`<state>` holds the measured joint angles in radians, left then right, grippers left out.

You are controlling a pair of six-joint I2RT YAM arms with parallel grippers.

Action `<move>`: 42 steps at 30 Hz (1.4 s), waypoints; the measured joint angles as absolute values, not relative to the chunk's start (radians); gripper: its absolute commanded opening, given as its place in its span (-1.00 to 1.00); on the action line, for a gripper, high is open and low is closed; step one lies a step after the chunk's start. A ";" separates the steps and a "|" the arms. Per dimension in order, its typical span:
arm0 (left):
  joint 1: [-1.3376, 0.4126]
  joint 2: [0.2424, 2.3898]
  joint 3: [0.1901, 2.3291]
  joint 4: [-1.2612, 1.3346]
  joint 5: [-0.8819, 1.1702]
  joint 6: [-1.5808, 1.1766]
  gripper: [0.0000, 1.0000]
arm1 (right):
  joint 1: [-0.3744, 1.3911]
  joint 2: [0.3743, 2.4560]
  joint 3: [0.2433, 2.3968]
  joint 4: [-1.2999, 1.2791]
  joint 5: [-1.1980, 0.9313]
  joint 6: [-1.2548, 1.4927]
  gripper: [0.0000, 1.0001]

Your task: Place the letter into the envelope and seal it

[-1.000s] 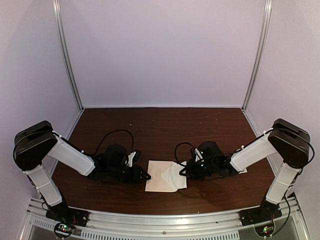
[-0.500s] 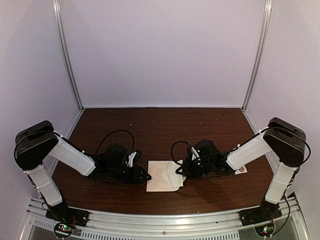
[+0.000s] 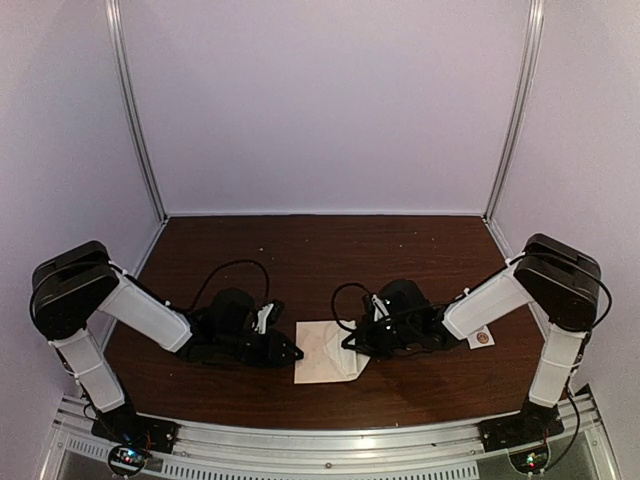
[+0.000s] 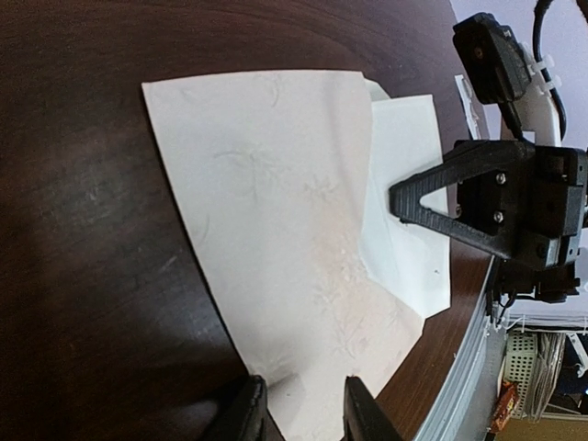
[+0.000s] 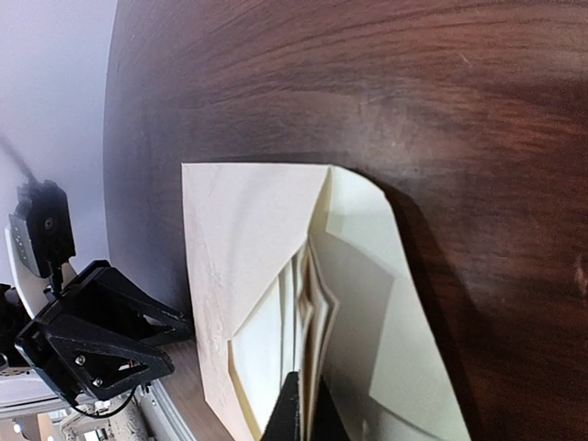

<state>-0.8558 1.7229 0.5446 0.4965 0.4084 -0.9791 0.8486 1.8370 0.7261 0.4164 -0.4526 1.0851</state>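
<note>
The right arm (image 3: 490, 300) has slid left across the surface (image 3: 300, 250), driving the letter (image 4: 404, 175) deeper into the envelope (image 3: 318, 362); insertion looks nearly done. The right tool (image 5: 301, 413) is pinched on the letter. The left tool (image 4: 303, 413), jaws slightly apart, straddles the envelope's edge.

We see a dark brown wooden table (image 3: 330, 250) filling the lower half of the top view. Low and centre in that view, the cream-tan envelope (image 3: 316, 358) lies flat on the wood. The paler letter (image 4: 409, 175) shows at the envelope's right edge. Toward the right of the frame a white sticker strip (image 3: 481, 338) lies well apart from the envelope.
</note>
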 measured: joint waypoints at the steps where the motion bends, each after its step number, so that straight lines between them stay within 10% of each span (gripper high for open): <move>1: -0.856 1.724 0.545 0.498 0.408 -0.979 -0.43 | 0.850 1.841 0.732 0.417 -0.454 1.084 -1.00; 7: -0.856 1.726 0.546 0.500 0.407 -0.979 -0.43 | 0.854 1.850 0.751 0.405 -0.458 1.071 -0.99; 20: -0.856 1.645 0.551 0.411 0.344 -0.957 -0.33 | 0.854 1.687 0.843 0.060 -0.313 0.899 -0.23; 42: -0.856 1.699 0.577 0.406 0.343 -0.953 -0.35 | 0.867 1.721 0.856 -0.039 -0.258 0.837 -0.59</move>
